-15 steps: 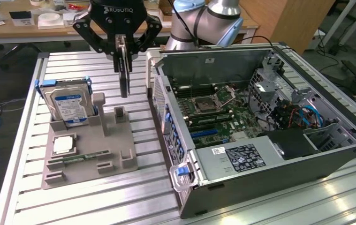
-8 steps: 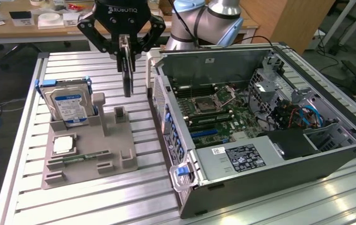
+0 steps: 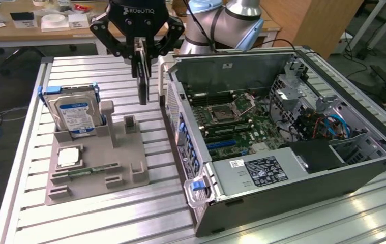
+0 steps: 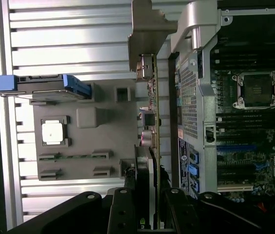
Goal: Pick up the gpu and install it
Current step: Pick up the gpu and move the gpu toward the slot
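Grey tray (image 3: pixel 91 150), gpu (image 3: pixel 142 84) in tool (image 3: pixel 140 51), computer case (image 3: pixel 281 203) alongside

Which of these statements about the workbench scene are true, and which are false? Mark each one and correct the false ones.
1. The gripper is shut on the gpu, which hangs edge-on in the air. True.
2. The gpu is seated in a slot inside the computer case. False: it is held outside the case, between the case and the grey holder.
3. The hard drive stands upright in the grey holder. True.
4. The memory stick is clamped in the gripper. False: it lies flat in the grey holder.
5. The computer case has its side panel on. False: it is open, and the motherboard is in plain sight.
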You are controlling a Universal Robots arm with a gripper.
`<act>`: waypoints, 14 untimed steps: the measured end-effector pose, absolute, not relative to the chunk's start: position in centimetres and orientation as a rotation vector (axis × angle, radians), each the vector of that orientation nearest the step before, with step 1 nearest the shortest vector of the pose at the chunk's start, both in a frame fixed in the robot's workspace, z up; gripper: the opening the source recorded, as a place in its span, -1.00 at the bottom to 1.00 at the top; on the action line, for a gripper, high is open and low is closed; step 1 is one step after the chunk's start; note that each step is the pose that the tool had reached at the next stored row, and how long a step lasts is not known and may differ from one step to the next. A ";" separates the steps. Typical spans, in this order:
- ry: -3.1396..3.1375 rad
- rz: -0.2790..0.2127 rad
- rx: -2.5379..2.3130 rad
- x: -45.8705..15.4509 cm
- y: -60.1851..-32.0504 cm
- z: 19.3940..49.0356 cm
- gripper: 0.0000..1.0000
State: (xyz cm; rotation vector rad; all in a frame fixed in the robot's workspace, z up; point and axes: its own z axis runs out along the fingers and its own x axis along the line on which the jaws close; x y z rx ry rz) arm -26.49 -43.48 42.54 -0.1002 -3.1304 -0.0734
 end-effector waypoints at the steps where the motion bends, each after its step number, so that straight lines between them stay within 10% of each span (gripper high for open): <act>1: -3.130 -0.073 -0.100 -26.4 -43.5 42.5 -0.44; 14: -3.130 -0.073 -0.100 -25.1 -43.5 42.5 -0.44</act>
